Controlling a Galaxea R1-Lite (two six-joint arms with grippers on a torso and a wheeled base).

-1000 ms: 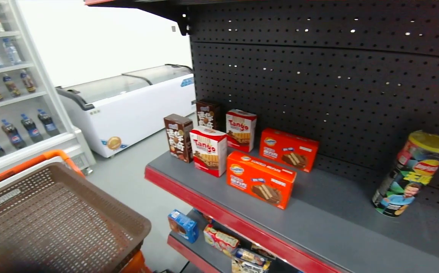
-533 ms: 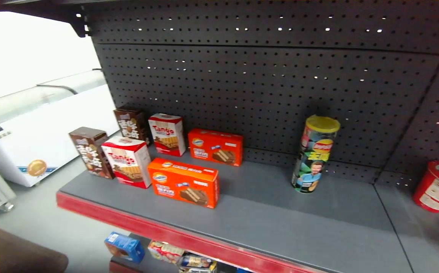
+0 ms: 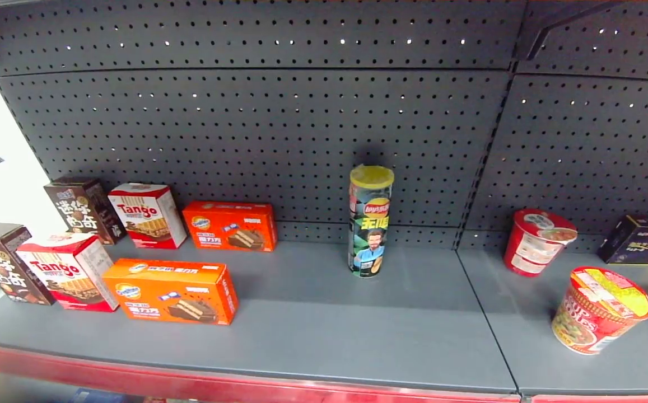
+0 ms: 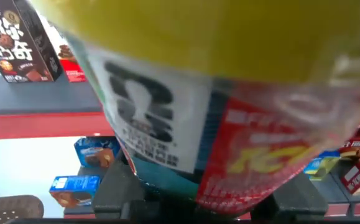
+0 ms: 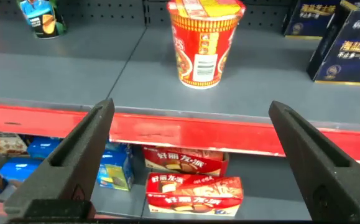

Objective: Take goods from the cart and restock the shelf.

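While left end effector (image 4: 207,198) clamps chip can (image 4: 167,118) (yellow lid (image 4: 229,37)), shelf (image 3: 357,330) half-stocked

Head camera is looking forward and down onto the shelf (image 3: 357,336) from nearby. Right wrist camera is facing it from lower, sharing the noodle cup (image 3: 601,308) and standing can (image 3: 370,221). Left wrist camera is peering point-blank at a held can (image 4: 229,93).
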